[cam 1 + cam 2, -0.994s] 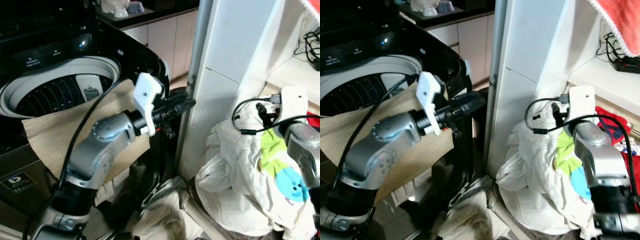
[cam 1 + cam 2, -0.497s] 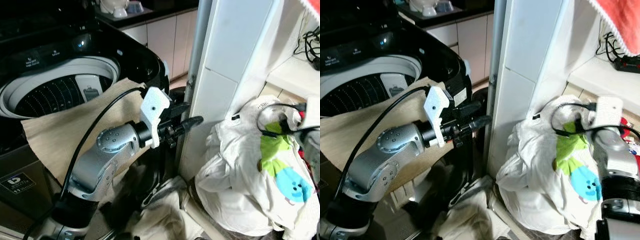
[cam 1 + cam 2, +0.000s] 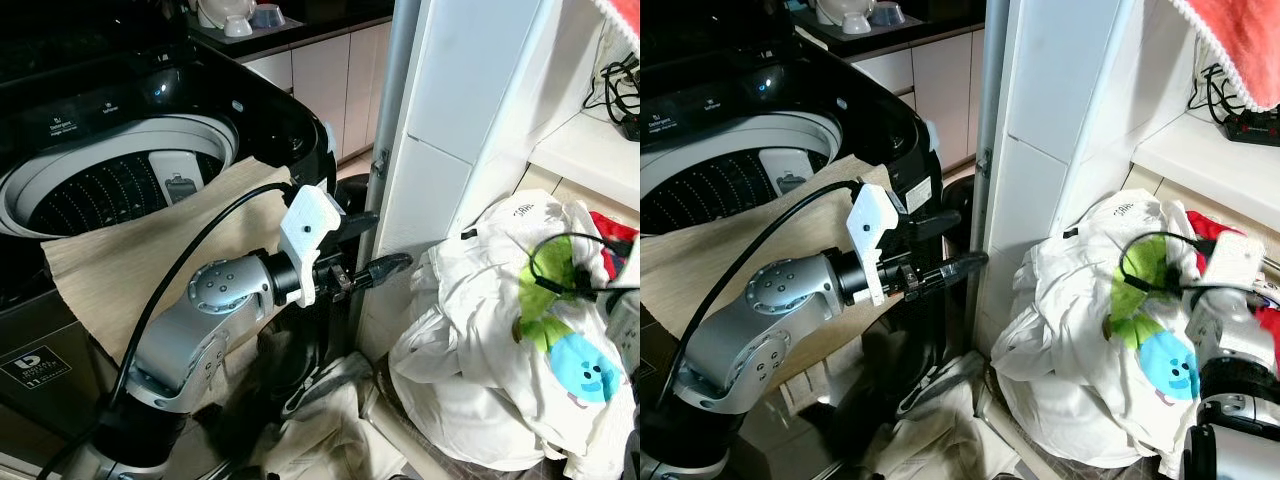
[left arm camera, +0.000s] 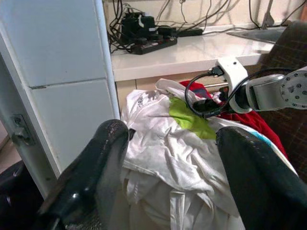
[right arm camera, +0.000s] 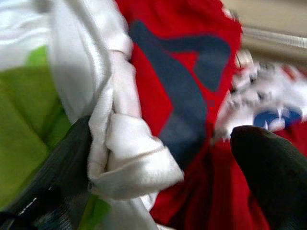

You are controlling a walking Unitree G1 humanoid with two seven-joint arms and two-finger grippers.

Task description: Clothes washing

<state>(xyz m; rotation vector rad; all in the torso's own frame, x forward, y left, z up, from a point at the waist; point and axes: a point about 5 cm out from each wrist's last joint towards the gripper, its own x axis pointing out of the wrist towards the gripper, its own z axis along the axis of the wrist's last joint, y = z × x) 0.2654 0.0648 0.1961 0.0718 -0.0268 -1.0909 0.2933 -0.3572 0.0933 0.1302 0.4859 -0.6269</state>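
Note:
A black top-load washing machine [image 3: 250, 110] stands open on my left, its drum [image 3: 110, 190] bare. A beige cloth [image 3: 110, 270] hangs over its front edge. My left gripper [image 3: 390, 240] reaches right past the machine's corner, open and holding nothing, and points at a white garment [image 4: 158, 139] with a green and blue print [image 3: 560, 320]. That garment tops a heap of clothes by the wall. My right gripper [image 5: 160, 129] is open at the heap's far right side. A fold of the white garment lies against one finger [image 5: 53, 187], with a red garment [image 5: 192, 57] behind it.
A white tiled pillar [image 3: 450, 130] and a metal pipe [image 3: 385, 100] stand between the machine and the heap. More pale clothes [image 3: 330, 430] lie on the floor below my left arm. A power strip with cables [image 3: 1250, 125] sits on the shelf at the right, under a red towel [image 3: 1240, 40].
My left gripper has dropped lower and stretched further right toward the heap. My right arm has swung right and down, and more of the white garment's print is uncovered.

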